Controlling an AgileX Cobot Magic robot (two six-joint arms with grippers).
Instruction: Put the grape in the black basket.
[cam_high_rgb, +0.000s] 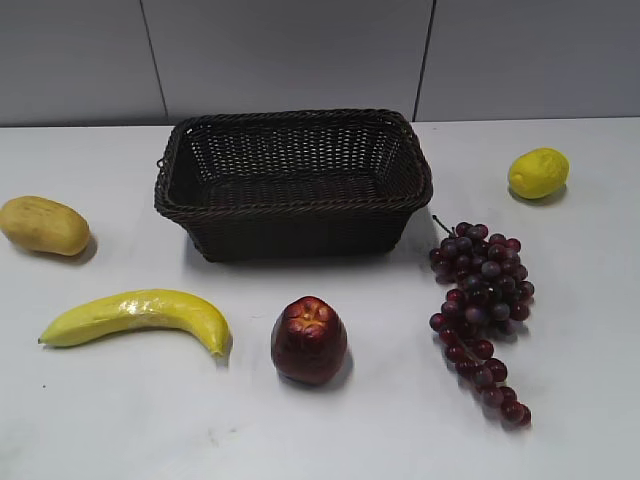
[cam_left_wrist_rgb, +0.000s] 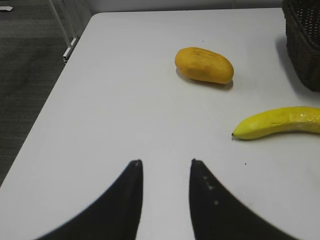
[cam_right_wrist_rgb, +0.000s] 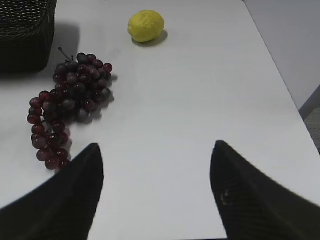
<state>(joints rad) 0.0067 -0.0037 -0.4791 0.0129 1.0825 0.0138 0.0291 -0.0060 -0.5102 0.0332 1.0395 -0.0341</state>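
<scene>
The grape (cam_high_rgb: 482, 300) is a long dark red-purple bunch lying on the white table, right of the black basket (cam_high_rgb: 293, 205). The basket is empty and stands at the back middle. In the right wrist view the grape (cam_right_wrist_rgb: 70, 107) lies ahead and to the left of my right gripper (cam_right_wrist_rgb: 156, 146), which is open, empty and above bare table. The basket's corner shows there at the top left (cam_right_wrist_rgb: 27, 30). My left gripper (cam_left_wrist_rgb: 166, 161) is open and empty over bare table, far from the grape. Neither gripper shows in the exterior view.
A dark red apple (cam_high_rgb: 309, 340) sits in front of the basket. A yellow banana (cam_high_rgb: 140, 315) and a mango (cam_high_rgb: 43, 225) lie on the left. A lemon (cam_high_rgb: 538, 172) sits at the back right. The table's right edge (cam_right_wrist_rgb: 280, 75) and left edge (cam_left_wrist_rgb: 60, 85) are near.
</scene>
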